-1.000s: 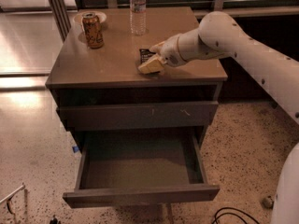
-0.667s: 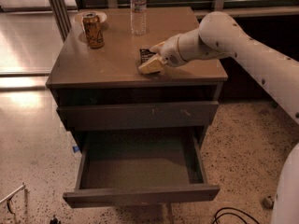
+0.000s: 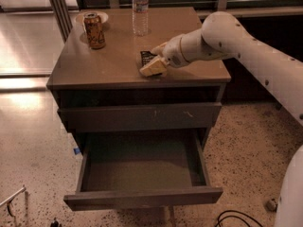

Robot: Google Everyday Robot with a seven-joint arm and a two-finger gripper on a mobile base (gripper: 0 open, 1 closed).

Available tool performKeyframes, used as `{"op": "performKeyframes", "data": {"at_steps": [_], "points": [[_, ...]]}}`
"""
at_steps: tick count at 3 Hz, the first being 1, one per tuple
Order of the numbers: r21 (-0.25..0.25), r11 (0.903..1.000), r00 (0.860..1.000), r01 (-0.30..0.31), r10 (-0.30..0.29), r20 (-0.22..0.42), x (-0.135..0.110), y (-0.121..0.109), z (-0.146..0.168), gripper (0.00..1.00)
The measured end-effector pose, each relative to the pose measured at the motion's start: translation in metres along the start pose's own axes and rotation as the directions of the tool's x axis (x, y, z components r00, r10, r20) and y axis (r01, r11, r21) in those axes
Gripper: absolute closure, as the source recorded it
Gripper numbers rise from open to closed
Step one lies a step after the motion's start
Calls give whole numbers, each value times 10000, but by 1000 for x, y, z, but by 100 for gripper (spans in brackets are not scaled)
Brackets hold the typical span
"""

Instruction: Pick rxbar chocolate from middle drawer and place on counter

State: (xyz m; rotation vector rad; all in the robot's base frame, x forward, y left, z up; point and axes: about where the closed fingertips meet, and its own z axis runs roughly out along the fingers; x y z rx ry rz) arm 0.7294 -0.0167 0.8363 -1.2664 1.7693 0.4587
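The rxbar chocolate (image 3: 146, 56), a small black wrapper, lies flat on the counter (image 3: 113, 67), right of its middle. My gripper (image 3: 154, 58) sits low on the counter right at the bar and covers its right part; the white arm reaches in from the right. The middle drawer (image 3: 142, 198) is pulled wide open below, and its grey-green floor shows nothing in it.
An orange drink can (image 3: 94, 30) stands at the counter's back left, in front of a small white dish (image 3: 102, 16). A clear water bottle (image 3: 140, 4) stands at the back middle. A shut drawer front with pale scratches (image 3: 142, 117) sits above the open drawer. Cables (image 3: 236, 218) lie on the floor at lower right.
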Motion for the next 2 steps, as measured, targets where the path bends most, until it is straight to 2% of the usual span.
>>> {"op": "performKeyframes", "data": {"at_steps": [1,2], "points": [[0,10000,10000,0,0,0,0,0,0,0],[-1,10000,10000,0,0,0,0,0,0,0]]}}
